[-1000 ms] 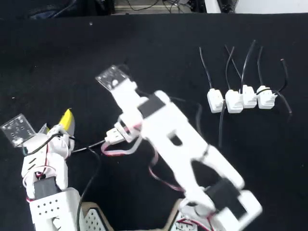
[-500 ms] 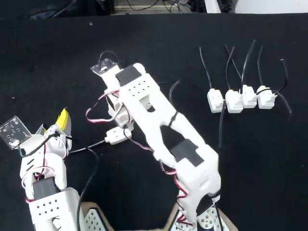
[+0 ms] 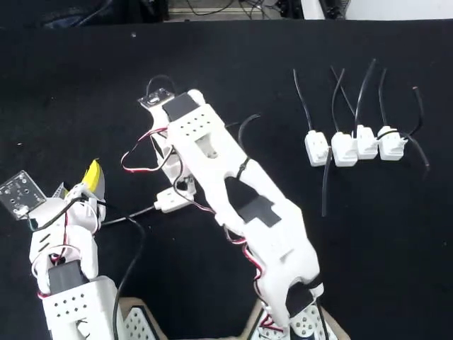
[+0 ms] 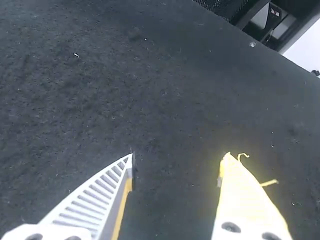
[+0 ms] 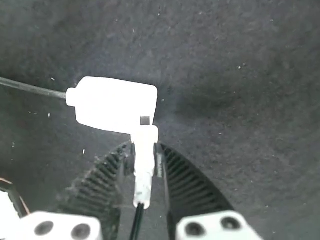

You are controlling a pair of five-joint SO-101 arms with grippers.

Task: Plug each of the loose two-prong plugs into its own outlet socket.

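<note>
Plug (image 5: pixel 144 172), small and white, sits pinched between the two black ribbed jaws of the right gripper (image 5: pixel 145 149), which is closed tight on its narrow body with no gap on either side. Its forward end touches the side of one white outlet socket (image 5: pixel 115 105) lying flat on the black bench (image 5: pixel 240 60); whether the prongs are seated inside cannot be told. A thin black cable (image 5: pixel 138 215) leaves the rear of the plug between the jaws, and a second thin cable (image 5: pixel 30 89) runs off the far end of the socket.

From the high view, the right arm stretches over the middle of the bench and the same socket (image 3: pixel 168 201) lies just beside its wrist, cable trailing toward the left arm.

The left gripper (image 4: pixel 177 160) hangs above bare bench near that arm's base, jaws spread wide apart, one white and ribbed, one yellow, holding and touching nothing.

Count: two arms, one plug held, one socket next to it, and a row of four white blocks (image 3: pixel 345 149) side by side at the right of the bench, well apart from both grippers, with black cables running off them
</note>
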